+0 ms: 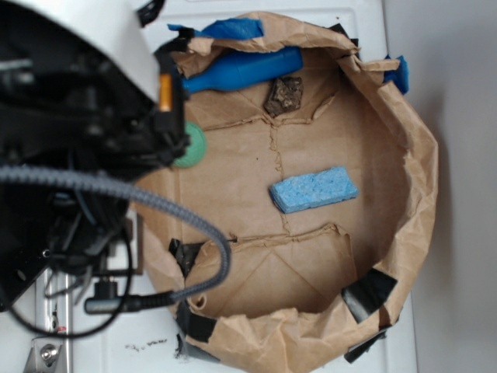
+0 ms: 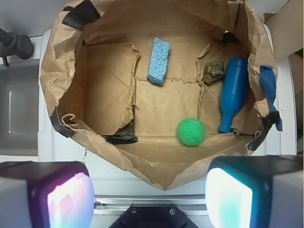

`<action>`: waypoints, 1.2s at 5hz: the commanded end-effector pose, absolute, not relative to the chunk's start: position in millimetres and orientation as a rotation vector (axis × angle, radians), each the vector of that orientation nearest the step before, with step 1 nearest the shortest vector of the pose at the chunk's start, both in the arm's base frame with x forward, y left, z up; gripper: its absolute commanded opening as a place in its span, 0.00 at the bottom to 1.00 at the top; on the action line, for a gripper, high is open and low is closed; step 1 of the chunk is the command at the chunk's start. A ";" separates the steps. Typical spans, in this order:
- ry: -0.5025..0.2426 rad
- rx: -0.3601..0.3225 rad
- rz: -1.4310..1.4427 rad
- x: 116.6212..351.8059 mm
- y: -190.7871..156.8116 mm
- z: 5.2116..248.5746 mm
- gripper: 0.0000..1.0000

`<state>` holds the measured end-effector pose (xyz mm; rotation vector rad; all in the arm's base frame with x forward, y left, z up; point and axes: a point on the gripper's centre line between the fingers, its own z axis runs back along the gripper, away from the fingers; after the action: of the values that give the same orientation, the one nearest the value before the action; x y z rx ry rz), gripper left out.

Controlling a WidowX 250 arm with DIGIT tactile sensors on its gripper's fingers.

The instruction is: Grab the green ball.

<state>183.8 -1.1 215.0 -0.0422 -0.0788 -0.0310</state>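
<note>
The green ball (image 2: 191, 132) lies on the floor of a brown paper tray, near its closest wall in the wrist view. In the exterior view only a sliver of the ball (image 1: 192, 148) shows at the tray's left side, beside the black arm. My gripper (image 2: 149, 199) is open and empty, high above the tray's near rim, with the ball ahead of it and a little right of centre. Its two pads glow at the bottom corners of the wrist view; the left fingertip (image 2: 69, 199) is well apart from the right one.
The paper tray (image 2: 142, 156) has crumpled raised walls with black tape. Inside lie a blue sponge (image 2: 159, 60), a blue bottle (image 2: 232, 92) on its side right of the ball, and a dark rock (image 2: 213, 71). A white surface surrounds the tray.
</note>
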 end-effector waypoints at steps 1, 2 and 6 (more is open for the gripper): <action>-0.122 -0.036 -0.012 188.7 2.7 225.8 1.00; -0.141 -0.031 -0.015 208.7 11.1 217.8 1.00; -0.165 0.044 -0.132 247.4 40.3 125.3 1.00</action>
<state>243.7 35.3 115.8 0.0345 -0.1261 -0.1519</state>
